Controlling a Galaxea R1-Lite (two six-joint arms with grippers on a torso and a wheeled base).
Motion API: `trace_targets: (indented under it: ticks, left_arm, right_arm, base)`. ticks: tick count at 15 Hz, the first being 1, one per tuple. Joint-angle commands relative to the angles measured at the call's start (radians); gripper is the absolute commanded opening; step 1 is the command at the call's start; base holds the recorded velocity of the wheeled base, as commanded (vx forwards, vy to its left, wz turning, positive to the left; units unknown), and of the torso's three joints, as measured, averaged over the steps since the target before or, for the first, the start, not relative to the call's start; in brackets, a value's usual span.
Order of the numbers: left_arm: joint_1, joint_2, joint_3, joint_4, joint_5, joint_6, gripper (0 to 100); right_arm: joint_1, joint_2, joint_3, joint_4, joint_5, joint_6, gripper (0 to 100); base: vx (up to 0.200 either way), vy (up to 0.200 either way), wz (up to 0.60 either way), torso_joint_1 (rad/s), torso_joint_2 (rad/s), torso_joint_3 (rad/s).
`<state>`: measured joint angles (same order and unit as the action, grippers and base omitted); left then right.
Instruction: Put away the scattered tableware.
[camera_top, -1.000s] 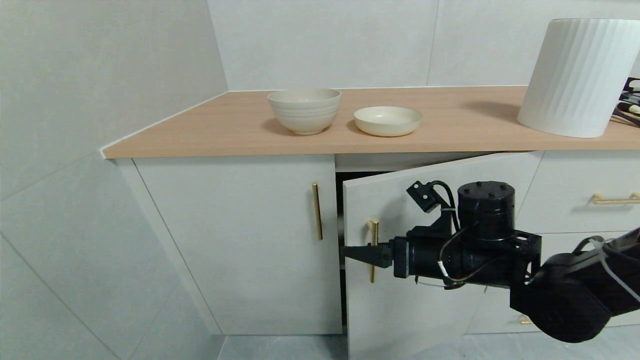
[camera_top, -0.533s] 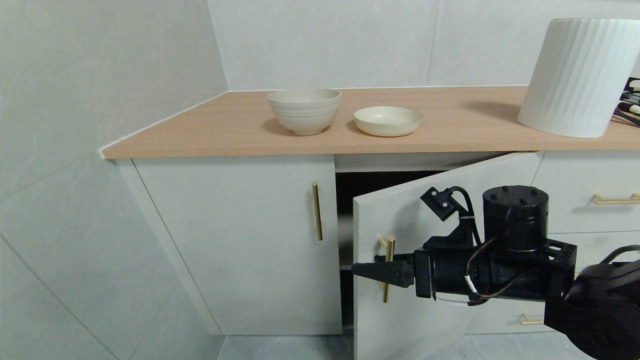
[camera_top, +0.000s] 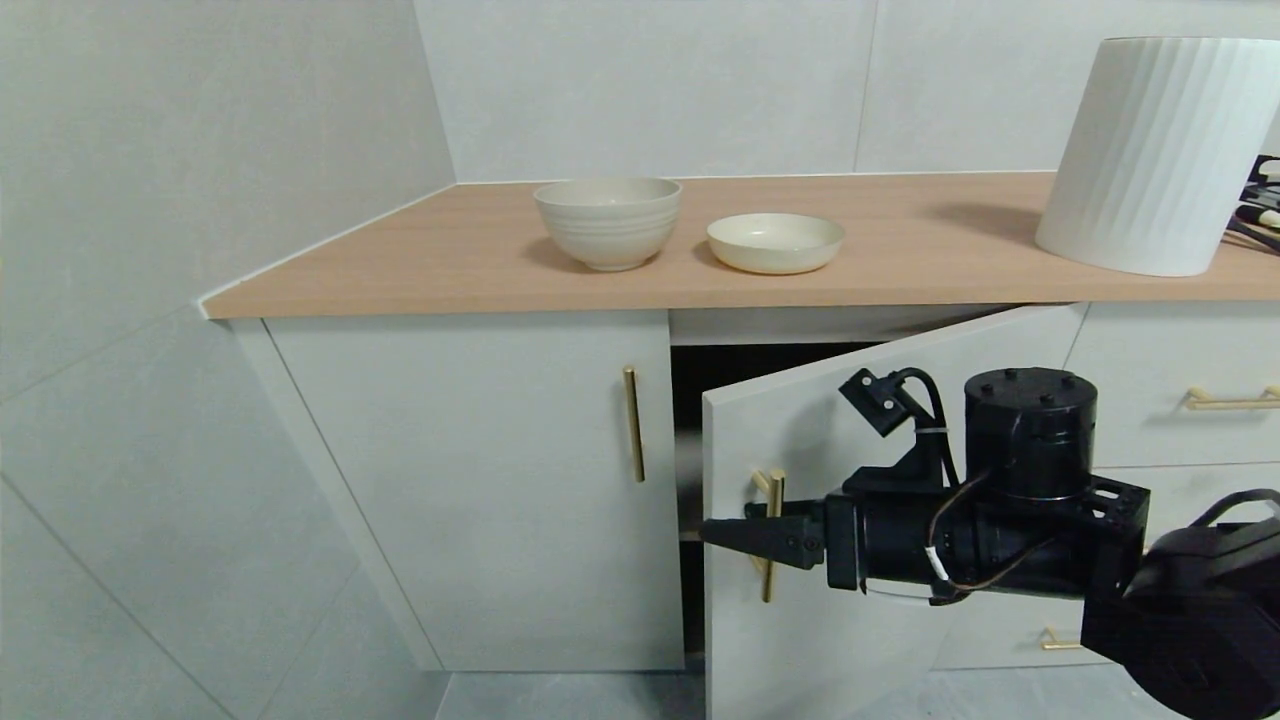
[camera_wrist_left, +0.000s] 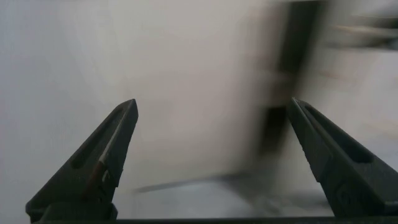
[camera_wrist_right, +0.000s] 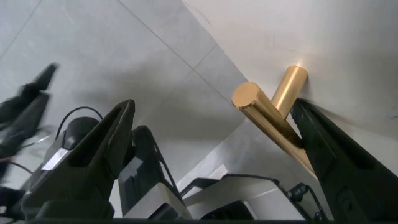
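Note:
A ribbed beige bowl (camera_top: 608, 220) and a shallow cream dish (camera_top: 776, 241) sit side by side on the wooden countertop (camera_top: 900, 262). Below them, the right-hand cabinet door (camera_top: 800, 630) stands partly ajar, with a dark gap behind it. My right gripper (camera_top: 735, 532) is at that door's gold handle (camera_top: 770, 535). In the right wrist view the right gripper (camera_wrist_right: 211, 106) is open, and the gold handle (camera_wrist_right: 273, 118) lies between its fingers, close to one of them. My left gripper (camera_wrist_left: 212, 102) is open with nothing in it, facing a blurred pale surface.
A tall white ribbed container (camera_top: 1160, 150) stands at the counter's right end. The left cabinet door (camera_top: 470, 480) is closed, with a gold handle (camera_top: 632, 423). Drawers with a gold pull (camera_top: 1230, 398) lie to the right. Tiled wall runs along the left.
The right cabinet door has swung further out, and my right gripper moved right and slightly down with its handle. Over the last half second it barely shifted.

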<state>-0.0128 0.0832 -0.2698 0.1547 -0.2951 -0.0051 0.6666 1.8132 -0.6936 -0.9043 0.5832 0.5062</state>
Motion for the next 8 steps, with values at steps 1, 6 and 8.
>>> trace_targets:
  ticks: [1, 6, 8]
  left_arm:
    - [-0.007, 0.283, -0.158, 0.062, -0.263, -0.003, 100]
    - [-0.108, 0.785, -0.239, -0.106, -0.4, 0.004, 100]
    - [-0.174, 0.994, -0.239, -0.261, -0.398, -0.003, 100]
  right_arm:
    - [0.002, 0.069, -0.01, -0.064, -0.002, 0.002, 100]
    - [0.004, 0.15, -0.06, -0.162, -0.008, 0.012, 100]
    - [0.004, 0.149, -0.06, -0.162, -0.009, 0.014, 100]
  base:
    - [0.0, 0.0, 0.0, 0.0, 0.0, 0.0]
    - [0.0, 0.0, 0.0, 0.0, 0.0, 0.0]
    - [0.0, 0.0, 0.0, 0.0, 0.0, 0.0]
